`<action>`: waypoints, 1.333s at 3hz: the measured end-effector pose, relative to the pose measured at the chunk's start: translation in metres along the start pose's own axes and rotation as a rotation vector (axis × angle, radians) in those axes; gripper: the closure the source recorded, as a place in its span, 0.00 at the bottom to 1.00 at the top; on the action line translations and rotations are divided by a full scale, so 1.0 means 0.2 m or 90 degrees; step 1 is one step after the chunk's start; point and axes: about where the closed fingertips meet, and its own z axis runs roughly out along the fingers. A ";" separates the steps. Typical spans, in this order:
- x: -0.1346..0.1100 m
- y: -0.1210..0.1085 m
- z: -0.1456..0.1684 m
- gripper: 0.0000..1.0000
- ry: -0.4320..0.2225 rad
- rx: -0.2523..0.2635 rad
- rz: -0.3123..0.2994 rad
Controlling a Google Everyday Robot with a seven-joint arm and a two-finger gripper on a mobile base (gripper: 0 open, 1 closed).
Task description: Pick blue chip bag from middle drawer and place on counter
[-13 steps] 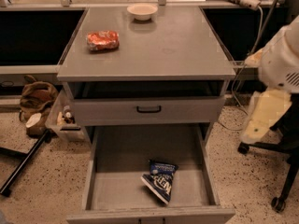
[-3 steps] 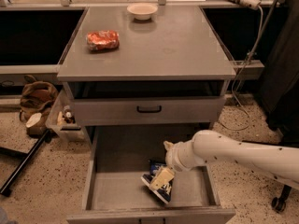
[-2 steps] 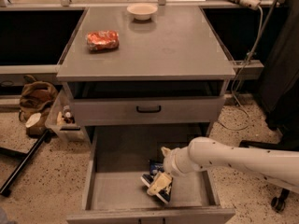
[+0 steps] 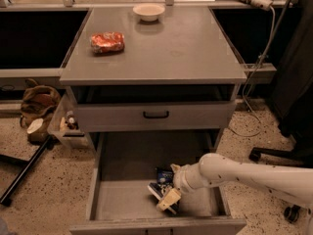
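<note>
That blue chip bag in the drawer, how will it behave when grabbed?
The blue chip bag looks like thin foil: probably light, likely to crumple. Lying on the drawer floor, it may slide, not roll. The gripper is over it.

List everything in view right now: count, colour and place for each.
counter: one, grey, top of the cabinet
snack bag: one, orange-red, on the counter, left in view
bowl: one, white, at the counter's far edge
drawer front: one, grey with a black handle, under the counter
middle drawer: one, grey, open, lowest
blue chip bag: one, dark navy, on the drawer floor
brown bag: one, on the floor, left
arm: one, white, reaching in from the right
gripper: one, cream, in the middle drawer at the blue chip bag
</note>
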 end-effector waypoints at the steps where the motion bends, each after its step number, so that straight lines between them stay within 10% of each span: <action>1: 0.02 0.00 0.03 0.00 -0.002 -0.009 0.006; 2: 0.07 -0.01 0.16 0.00 0.005 -0.029 0.023; 4: 0.07 0.00 0.18 0.41 0.005 -0.031 0.024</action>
